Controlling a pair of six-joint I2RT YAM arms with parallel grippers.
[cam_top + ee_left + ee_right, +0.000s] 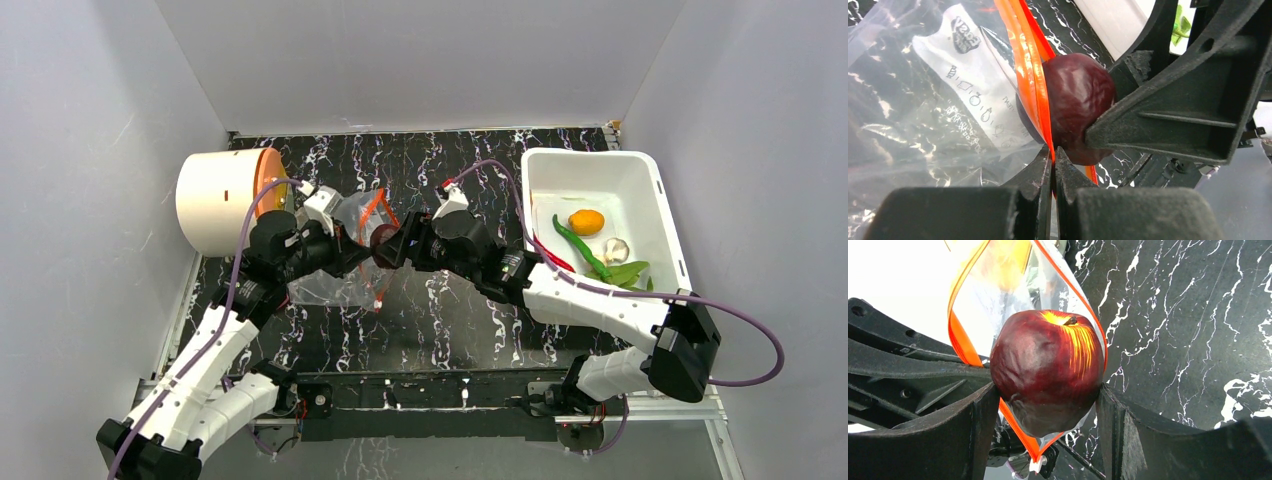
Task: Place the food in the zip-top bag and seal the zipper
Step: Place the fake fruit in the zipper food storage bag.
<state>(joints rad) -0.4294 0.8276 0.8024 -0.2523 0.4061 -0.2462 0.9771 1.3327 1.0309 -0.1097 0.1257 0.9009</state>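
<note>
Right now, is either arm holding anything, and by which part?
The left jaws pinch the clear bag by its orange zipper strip. The right jaws clamp the dark red apple across its sides, at the bag's mouth.

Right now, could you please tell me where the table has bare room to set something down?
Bare marble table lies at the rear between the cream cylinder and white bin, and along the near edge in front of the zip-top bag. The centre is crowded: left gripper pinching the bag, right gripper holding the maroon fruit at its mouth.
</note>
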